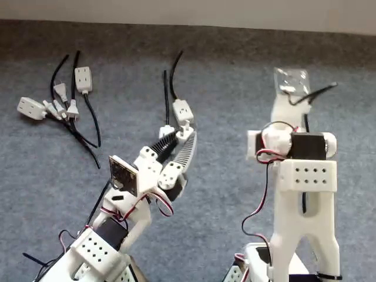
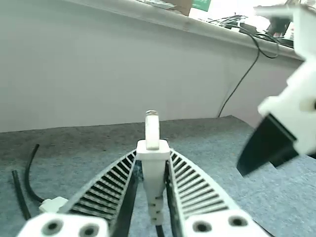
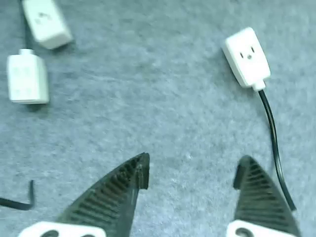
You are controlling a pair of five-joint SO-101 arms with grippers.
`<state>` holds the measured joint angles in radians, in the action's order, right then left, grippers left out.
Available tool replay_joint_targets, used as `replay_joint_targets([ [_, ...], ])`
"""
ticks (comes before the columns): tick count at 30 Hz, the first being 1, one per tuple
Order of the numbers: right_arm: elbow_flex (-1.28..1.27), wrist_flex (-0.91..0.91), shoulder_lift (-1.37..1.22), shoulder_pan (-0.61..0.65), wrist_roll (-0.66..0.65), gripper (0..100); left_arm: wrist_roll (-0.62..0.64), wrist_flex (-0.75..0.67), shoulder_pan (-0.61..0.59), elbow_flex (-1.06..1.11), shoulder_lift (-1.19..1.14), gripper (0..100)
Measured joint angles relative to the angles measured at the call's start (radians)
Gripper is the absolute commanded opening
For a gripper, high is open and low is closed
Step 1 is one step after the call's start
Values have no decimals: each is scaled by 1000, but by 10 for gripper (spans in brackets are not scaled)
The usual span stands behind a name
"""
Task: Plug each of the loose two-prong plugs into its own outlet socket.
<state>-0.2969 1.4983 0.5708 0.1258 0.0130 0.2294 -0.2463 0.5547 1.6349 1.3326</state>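
Plug, white and two-pronged, sat clamped between the ribbed fingers of the left gripper, prongs pointing away from the wrist. An outlet socket on a black cord lay on the grey carpet just beyond that gripper. The right gripper hung beside it, jaws wide and holding nothing. Other plugs and sockets lay tangled well apart from the left gripper.

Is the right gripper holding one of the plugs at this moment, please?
No, the right gripper stands open over the grey carpet with nothing in its grasp.
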Motion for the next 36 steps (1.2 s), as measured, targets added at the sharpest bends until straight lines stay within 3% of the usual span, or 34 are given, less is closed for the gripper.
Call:
replay_joint_targets([
  [11, 367, 132, 0, 436, 0, 84, 0, -2, -2, 21, 0, 6],
  [17, 499, 132, 0, 488, 6, 84, 0, -2, -2, 23, 0, 6],
  [22, 489, 130, 0, 580, 124, 84, 0, -2, -2, 23, 0, 6],
  [29, 207, -66, 0, 624, 155, 84, 0, -2, -3, 23, 0, 6],
  [36, -35, -321, 14, 517, 97, 84, 2, 2, -8, 26, -5, 6],
])
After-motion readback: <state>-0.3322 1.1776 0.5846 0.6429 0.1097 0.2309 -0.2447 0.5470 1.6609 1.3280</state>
